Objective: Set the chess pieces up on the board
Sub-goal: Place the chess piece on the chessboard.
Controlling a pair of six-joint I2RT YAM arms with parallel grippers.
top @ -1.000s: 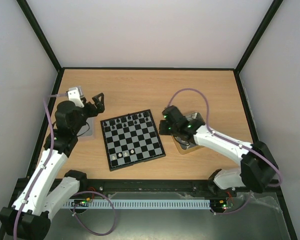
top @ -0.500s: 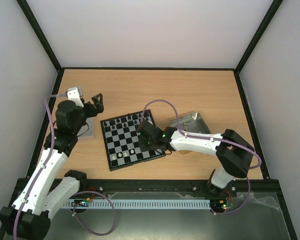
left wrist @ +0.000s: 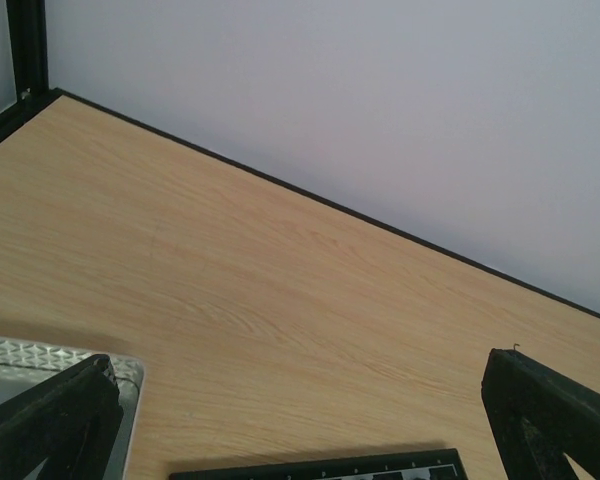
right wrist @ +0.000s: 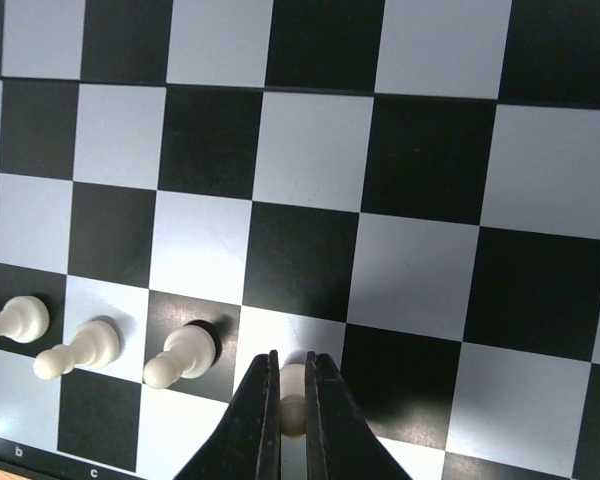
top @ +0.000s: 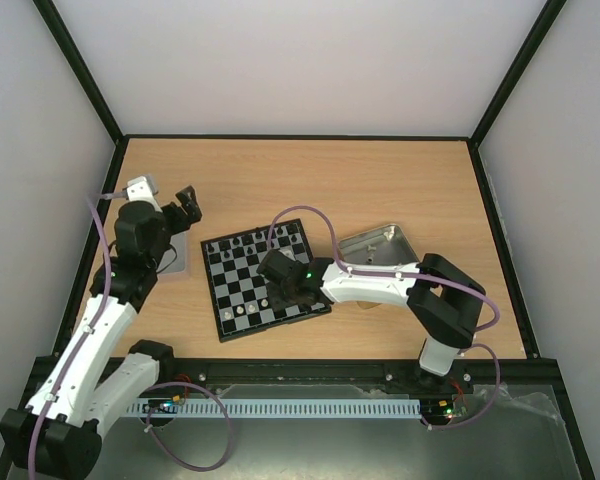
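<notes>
The board [top: 242, 268] lies at the table's middle, with black chess pieces [top: 252, 240] along its far row and white pawns [top: 244, 311] near its front edge. My right gripper [top: 280, 291] hangs low over the board's near rows. In the right wrist view it [right wrist: 292, 364] is shut on a white pawn [right wrist: 293, 398] over a light square, next to three standing white pawns [right wrist: 181, 354]. My left gripper [top: 186, 203] is open and empty, up beyond the board's far left corner. Its fingers [left wrist: 50, 420] frame bare wood, with the board's edge [left wrist: 320, 468] below.
A silver tray [top: 177, 262] sits left of the board under my left arm, its corner [left wrist: 40, 358] showing in the left wrist view. A gold-rimmed metal tray [top: 380, 245] rests right of the board. Black frame rails border the table.
My right arm has swung left from the gold-rimmed tray to the board's near rows, still shut, with the white pawn. My left gripper shifted slightly left.
</notes>
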